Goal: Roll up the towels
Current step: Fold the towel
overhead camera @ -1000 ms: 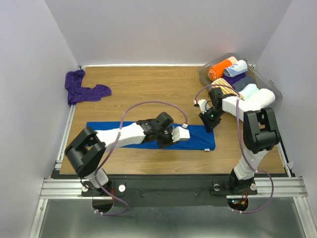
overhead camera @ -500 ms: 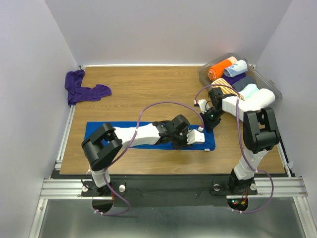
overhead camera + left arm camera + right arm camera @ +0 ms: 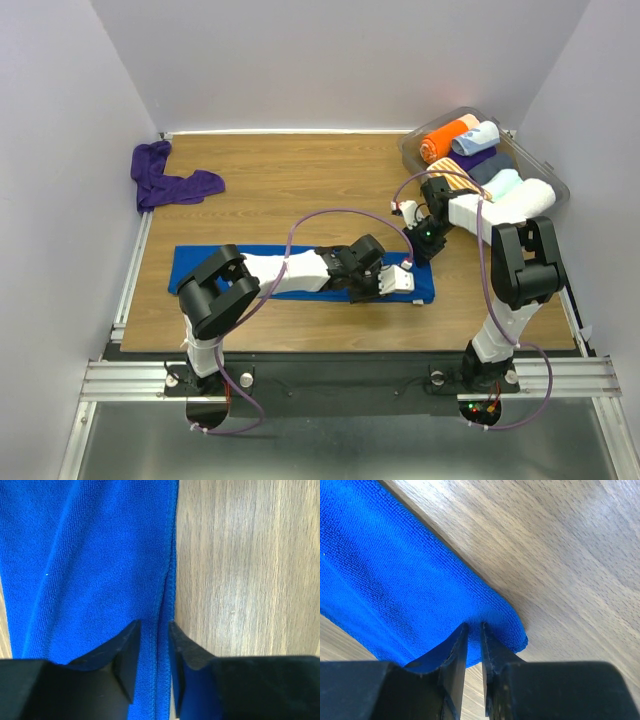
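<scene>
Blue towel [image 3: 425, 285]: lying flat along the desk's [image 3: 300, 180] near edge, long axis running left to right.
Left hand [image 3: 152, 630]: closing on a long-edge hem near the right end.
Right hand [image 3: 472, 630]: gripping the far right corner (fingers nearly touching).
Purple towel [image 3: 170, 183]: lying crumpled, far left.

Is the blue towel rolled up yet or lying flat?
Flat. The blue towel lies spread as one long strip on the table, no roll begun; the left gripper and right gripper sit at its right end.

Black-and-white arms [image 3: 285, 270] (purple cables [image 3: 338, 210])
</scene>
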You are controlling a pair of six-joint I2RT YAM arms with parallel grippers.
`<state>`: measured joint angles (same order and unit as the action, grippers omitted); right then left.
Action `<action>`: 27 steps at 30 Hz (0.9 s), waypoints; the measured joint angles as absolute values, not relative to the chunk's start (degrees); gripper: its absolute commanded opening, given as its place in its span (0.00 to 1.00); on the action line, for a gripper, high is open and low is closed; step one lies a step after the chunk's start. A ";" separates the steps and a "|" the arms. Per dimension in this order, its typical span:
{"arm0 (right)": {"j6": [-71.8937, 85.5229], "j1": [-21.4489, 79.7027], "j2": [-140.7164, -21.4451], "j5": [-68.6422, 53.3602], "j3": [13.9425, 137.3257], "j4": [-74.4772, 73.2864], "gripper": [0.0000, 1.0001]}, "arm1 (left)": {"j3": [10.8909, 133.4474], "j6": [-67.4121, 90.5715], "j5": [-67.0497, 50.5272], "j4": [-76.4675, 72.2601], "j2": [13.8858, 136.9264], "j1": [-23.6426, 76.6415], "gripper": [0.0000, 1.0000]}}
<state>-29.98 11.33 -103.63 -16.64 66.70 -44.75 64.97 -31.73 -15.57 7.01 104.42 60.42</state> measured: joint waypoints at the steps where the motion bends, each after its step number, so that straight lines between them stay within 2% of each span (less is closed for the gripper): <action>1: -29.95 11.33 -103.63 -16.64 66.70 -44.75 0.22 | 64.97 -31.75 -15.53 6.96 104.44 60.42 0.28; 4: -29.98 11.33 -103.63 -16.62 66.70 -44.75 0.22 | 64.97 -31.90 -15.49 6.70 104.64 60.42 0.14; 10: -29.98 11.33 -103.63 -16.56 66.70 -44.75 0.22 | 64.97 -32.12 -15.46 6.59 105.10 60.42 0.00; 27: -29.98 11.33 -103.66 -16.49 66.70 -44.73 0.22 | 64.93 -32.18 -17.61 7.20 103.94 60.42 0.00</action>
<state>-29.98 11.33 -103.66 -16.49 66.70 -44.73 64.93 -32.18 -17.61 7.20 103.94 60.42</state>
